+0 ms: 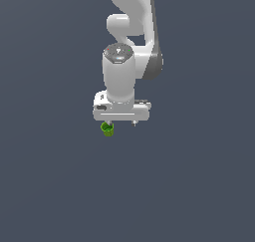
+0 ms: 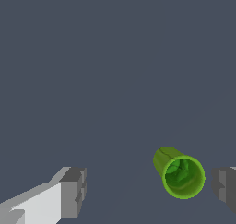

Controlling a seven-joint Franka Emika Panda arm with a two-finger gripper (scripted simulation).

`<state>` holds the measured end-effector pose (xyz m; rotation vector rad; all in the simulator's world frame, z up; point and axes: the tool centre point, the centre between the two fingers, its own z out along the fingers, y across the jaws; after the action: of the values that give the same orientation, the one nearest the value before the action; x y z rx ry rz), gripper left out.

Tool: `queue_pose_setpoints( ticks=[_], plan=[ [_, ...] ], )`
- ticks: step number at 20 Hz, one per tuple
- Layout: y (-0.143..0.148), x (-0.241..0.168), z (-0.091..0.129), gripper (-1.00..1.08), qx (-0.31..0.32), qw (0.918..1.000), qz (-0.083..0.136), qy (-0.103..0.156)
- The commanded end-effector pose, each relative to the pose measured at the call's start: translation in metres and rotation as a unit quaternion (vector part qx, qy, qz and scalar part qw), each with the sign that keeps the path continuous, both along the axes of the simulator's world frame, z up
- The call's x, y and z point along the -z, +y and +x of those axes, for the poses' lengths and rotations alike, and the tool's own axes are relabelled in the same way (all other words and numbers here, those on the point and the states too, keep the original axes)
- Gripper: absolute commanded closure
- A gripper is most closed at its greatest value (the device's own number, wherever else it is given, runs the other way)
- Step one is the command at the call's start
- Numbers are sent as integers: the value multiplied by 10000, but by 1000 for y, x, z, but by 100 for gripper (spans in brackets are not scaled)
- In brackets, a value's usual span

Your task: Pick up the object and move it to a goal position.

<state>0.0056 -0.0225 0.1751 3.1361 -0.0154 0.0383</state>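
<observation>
While hand (image 2: 147,191) gapes wide, green cup (image 2: 180,173) btwn fingers (image 2: 73,191), plain slate-grey surface (image 1: 199,186).

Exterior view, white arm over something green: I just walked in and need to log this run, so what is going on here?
A white Franka robot arm hangs over a plain dark grey surface, with its gripper above a small bright green hollow cup-like cylinder. In the wrist view the jaws stand wide apart, and the cup lies between the grey fingertips, nearer one of them and touching neither. Nothing is gripped yet.
</observation>
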Motion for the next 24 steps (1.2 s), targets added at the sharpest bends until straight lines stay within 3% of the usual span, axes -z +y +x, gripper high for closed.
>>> queue_pose_setpoints(
  ticks=[1,10,17,24],
  plan=[
    [0,0,0,-92,0,10000,0,0],
    [-11,-21,9,-92,-141,9995,-100,-246],
    [-11,-19,8,-92,-58,9997,-88,-230],
    [-16,-10,4,-92,416,9989,-44,-202]
  ],
)
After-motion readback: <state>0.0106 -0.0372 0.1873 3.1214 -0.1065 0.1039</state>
